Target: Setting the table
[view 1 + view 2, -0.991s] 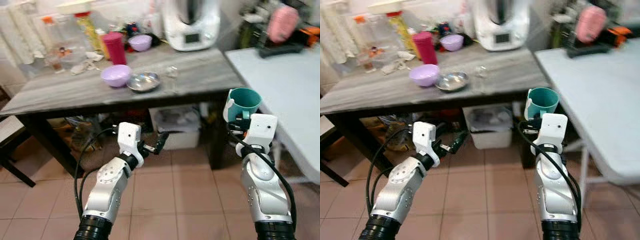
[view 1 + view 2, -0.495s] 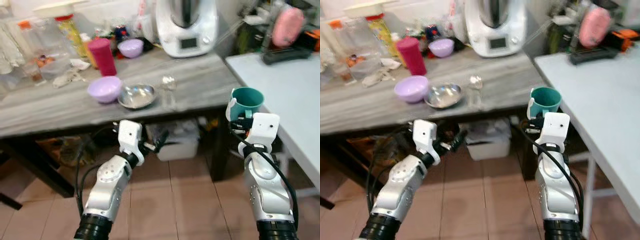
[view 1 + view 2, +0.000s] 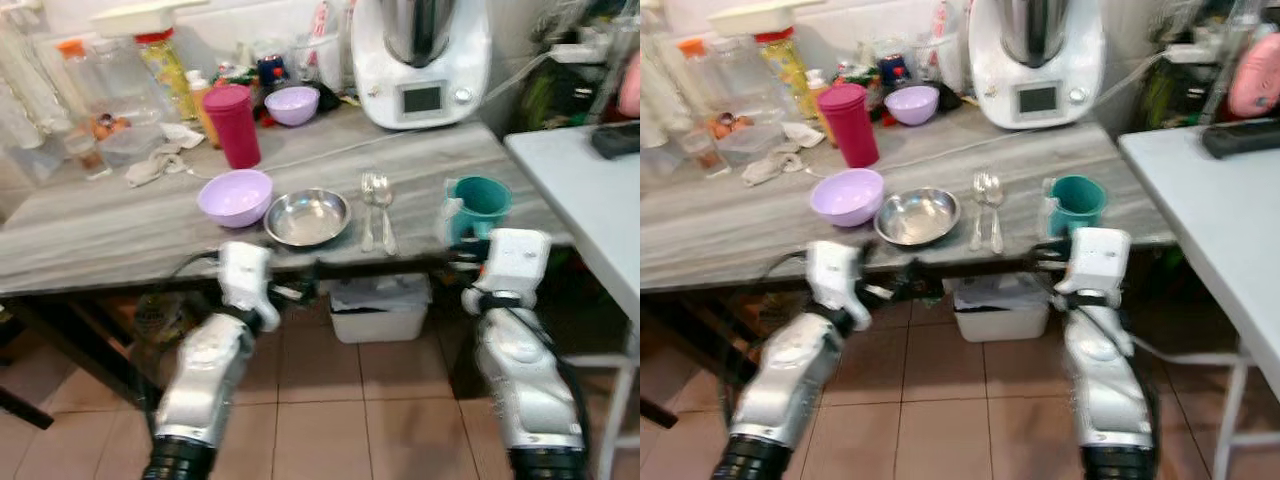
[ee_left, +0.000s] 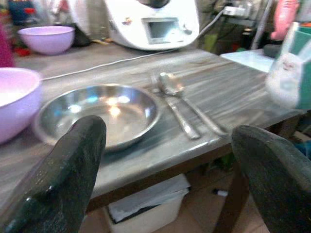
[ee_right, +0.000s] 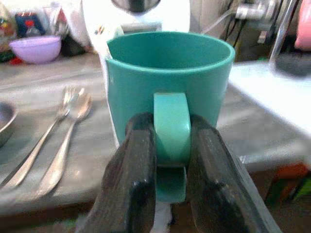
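An upright teal mug (image 3: 478, 205) hangs at the front right edge of the grey wooden table (image 3: 100, 240). My right gripper (image 5: 170, 133) is shut on its handle. On the table lie a steel bowl (image 3: 307, 216), a light purple bowl (image 3: 235, 196) to its left, and a fork and spoon (image 3: 376, 210) side by side between the steel bowl and the mug. My left gripper (image 3: 300, 292) is open just above the table's front edge, in front of the steel bowl (image 4: 97, 114), with nothing between its fingers (image 4: 68, 179).
At the back of the table stand a magenta tumbler (image 3: 233, 125), a second purple bowl (image 3: 293, 104), a white kitchen machine (image 3: 420, 60) and jars and clutter. A white table (image 3: 600, 200) is on the right. A bin (image 3: 380, 305) sits under the grey table.
The camera has come closer to the grey table. Both arms now reach its front edge, and the mug, still held, is above the level of the tabletop beside the cutlery.
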